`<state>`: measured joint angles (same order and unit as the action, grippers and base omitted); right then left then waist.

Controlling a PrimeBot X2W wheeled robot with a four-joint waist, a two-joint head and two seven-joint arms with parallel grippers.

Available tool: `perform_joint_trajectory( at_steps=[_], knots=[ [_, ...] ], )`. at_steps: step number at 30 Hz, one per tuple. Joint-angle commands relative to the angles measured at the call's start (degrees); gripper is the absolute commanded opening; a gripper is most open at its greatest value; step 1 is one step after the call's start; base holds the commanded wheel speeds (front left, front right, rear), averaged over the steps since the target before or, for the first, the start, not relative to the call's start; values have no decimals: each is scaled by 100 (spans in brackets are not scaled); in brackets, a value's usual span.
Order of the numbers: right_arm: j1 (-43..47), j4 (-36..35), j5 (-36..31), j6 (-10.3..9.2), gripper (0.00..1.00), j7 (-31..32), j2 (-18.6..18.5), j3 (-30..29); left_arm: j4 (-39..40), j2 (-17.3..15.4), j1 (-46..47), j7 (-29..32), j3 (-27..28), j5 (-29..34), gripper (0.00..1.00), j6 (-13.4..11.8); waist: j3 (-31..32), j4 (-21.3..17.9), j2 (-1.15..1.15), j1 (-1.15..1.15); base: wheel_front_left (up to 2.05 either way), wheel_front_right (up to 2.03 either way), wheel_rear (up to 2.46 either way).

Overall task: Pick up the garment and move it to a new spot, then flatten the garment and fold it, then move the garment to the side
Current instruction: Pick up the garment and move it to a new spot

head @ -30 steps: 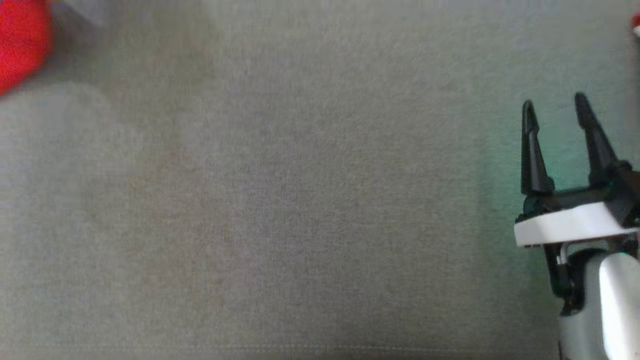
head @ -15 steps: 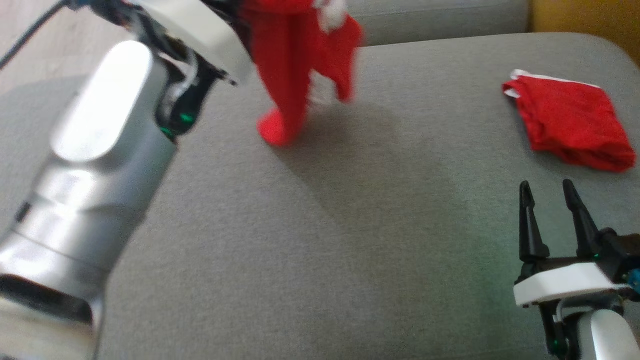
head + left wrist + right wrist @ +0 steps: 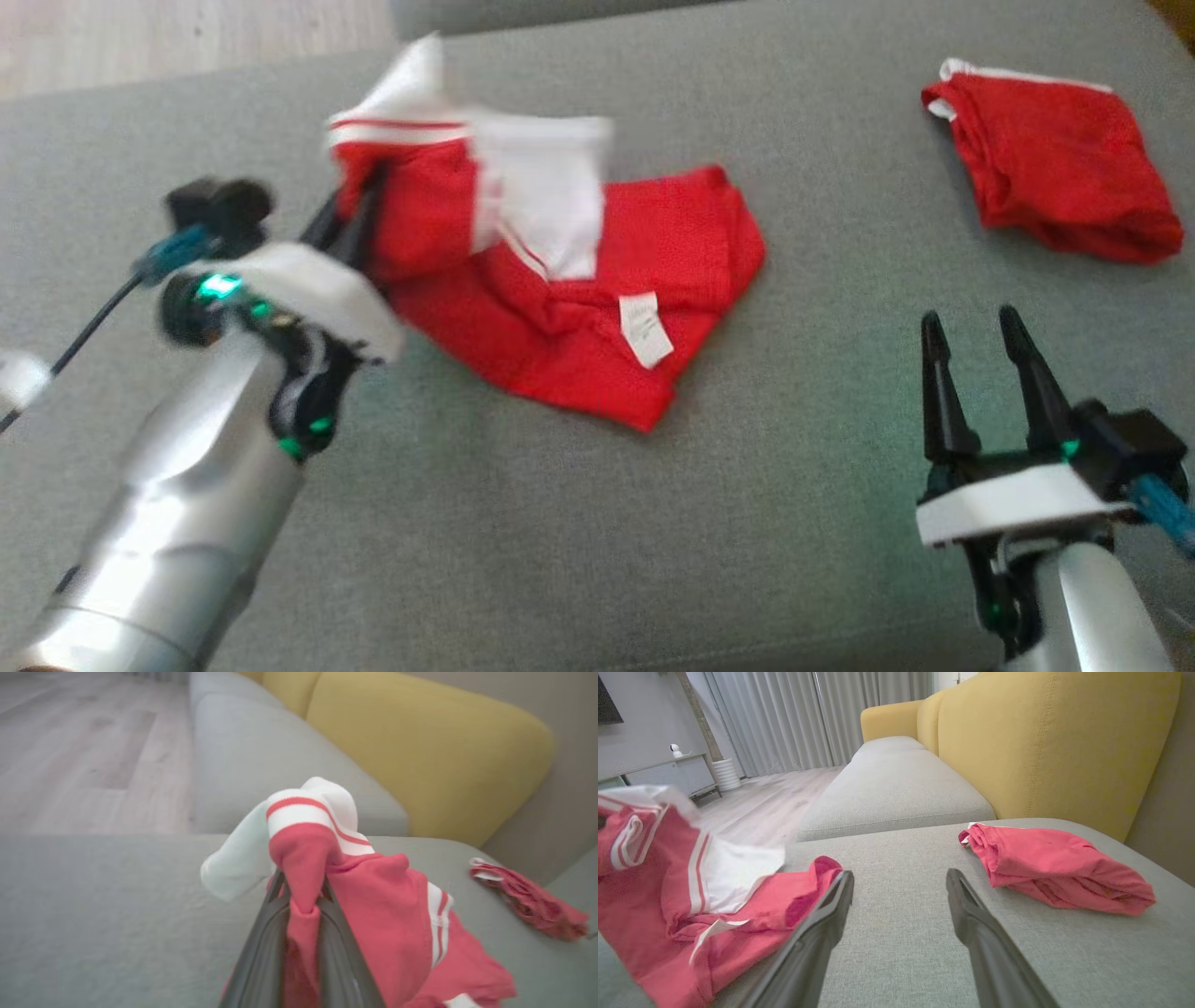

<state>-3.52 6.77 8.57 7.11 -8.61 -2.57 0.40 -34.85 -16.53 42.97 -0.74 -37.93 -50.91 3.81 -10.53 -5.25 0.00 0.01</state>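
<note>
Gripping garment point(image 3: 579, 308) edge: left end effector point(image 3: 301, 884) | right end effector point(image 3: 971, 322) released | garment long axis upper-left to lower-right

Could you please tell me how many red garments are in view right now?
2. The white-trimmed garment is pinched in the left hand and spreads onto the grey cushion; the bundled garment lies at the cushion's far right.

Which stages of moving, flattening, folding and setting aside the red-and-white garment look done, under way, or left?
Done: the pick-up; the left jaws are shut on the striped edge of the garment. In hand: the move, with most of it lying crumpled on the grey cushion. Left: flattening, folding and moving aside; nothing is smoothed or folded, and the right jaws stand open, off the cloth.
</note>
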Motion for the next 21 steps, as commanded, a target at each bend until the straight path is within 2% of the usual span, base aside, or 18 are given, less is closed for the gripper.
perform_joint_trajectory(
  at_steps=[1,6,7,8,10,16,21],
  knots=[
    [-267,-114,20,37,100,-95,-31,178,-87,-248,319,-236,373,18,0,-91,-214,-82,0,-1,0,0,0],
    [-451,62,0,37,100,-181,-31,193,-923,-262,225,-565,504,-40,0,-110,-344,-94,0,-1,0,0,0],
    [-469,90,-8,37,100,-189,-31,189,-1052,-251,228,-634,521,-44,9,-104,-347,-82,0,-1,0,0,0],
    [-482,116,-18,37,100,-195,-31,187,-1168,-241,236,-705,515,-23,35,-99,-343,-65,0,-1,0,0,0],
    [-491,173,-36,37,100,-210,-31,181,-1364,-191,243,-815,475,17,100,-60,-301,-14,0,-1,0,0,0],
    [-417,299,-74,37,100,-225,-31,149,-1654,-43,228,-1129,261,224,100,92,5,192,0,-1,0,0,0],
    [-255,351,-155,37,100,-190,-31,26,-1512,-34,126,-1360,139,520,100,112,452,436,0,-1,0,0,0]
  ],
)
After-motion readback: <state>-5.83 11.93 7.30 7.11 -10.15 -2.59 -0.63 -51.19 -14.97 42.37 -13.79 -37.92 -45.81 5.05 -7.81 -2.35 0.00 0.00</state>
